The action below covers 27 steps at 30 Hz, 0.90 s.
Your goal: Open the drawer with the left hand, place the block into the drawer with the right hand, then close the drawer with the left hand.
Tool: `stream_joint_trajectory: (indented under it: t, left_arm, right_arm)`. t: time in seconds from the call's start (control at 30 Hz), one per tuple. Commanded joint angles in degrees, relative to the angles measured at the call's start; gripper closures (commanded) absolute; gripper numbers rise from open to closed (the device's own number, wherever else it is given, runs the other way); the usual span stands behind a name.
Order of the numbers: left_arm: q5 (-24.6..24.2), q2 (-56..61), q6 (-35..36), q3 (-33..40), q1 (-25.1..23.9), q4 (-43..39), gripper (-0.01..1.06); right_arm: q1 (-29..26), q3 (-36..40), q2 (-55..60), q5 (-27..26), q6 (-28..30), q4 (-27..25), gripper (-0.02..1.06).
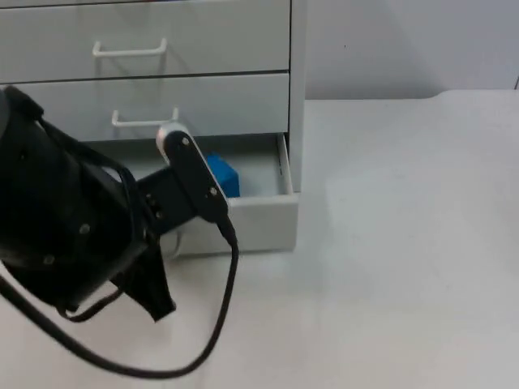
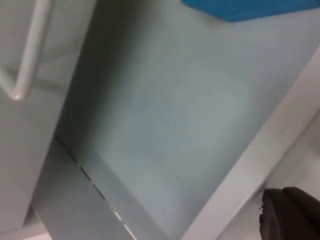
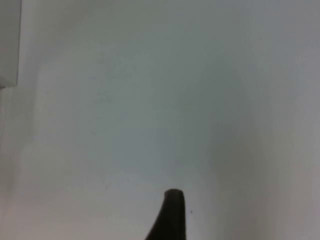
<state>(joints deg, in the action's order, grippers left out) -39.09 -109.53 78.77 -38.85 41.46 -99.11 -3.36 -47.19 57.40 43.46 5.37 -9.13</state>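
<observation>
Top view: left arm over the cabinet [image 1: 296, 97]; bottom drawer [image 1: 268, 219] stands open just beyond the left tool [image 2: 292, 212], blue block [image 1: 221, 176] inside. Rigid, light drawer: push its front panel. Right tool [image 3: 170, 215] waits over the surface [image 1: 405, 243]; either tool's spread, can't tell.

From the fixed top camera you look down and forward over the white table [image 1: 405, 267] to the grey partition wall [image 1: 389, 40], with the drawer cabinet [image 1: 297, 65] at the far left and the left arm [image 1: 65, 219] close under the lens. The left wrist camera sits very near the open drawer [image 2: 170, 125], facing down into its floor; you share with the top view the blue block [image 2: 250, 7] and a white handle [image 2: 30, 50]. The right wrist camera faces bare table close up, catching a cabinet edge [image 3: 10, 42], which the top view also shows.
</observation>
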Motion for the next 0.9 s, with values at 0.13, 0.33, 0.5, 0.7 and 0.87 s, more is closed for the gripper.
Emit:
stream_joint_trajectory:
  t: [0.13, 0.33, 0.5, 0.7, 0.87]
  left_arm:
    - [1.1, -1.9, 0.0, -4.7, -3.8, -0.8, 1.05]
    - [0.9, -5.1, -0.1, -9.2, -6.2, -0.8, 1.05]
    - [1.1, -8.3, -0.6, -12.3, -9.0, -0.8, 1.05]
    - [4.1, -10.3, -3.6, -15.3, -12.5, -0.8, 1.05]
    - [5.3, -10.4, -5.1, -16.9, -15.2, -0.8, 1.05]
  right_arm:
    - [0.1, 0.4, -0.1, -0.8, 0.5, -0.4, 0.33]
    - [0.1, 0.4, -0.1, -1.3, 0.5, -0.4, 0.33]
    - [0.1, 0.4, -0.1, -1.3, 0.2, -0.4, 0.33]
    - [0.1, 0.4, -0.1, -1.6, 0.2, -0.4, 0.33]
    - [0.1, 0.4, -0.1, -1.6, 0.2, -0.4, 0.33]
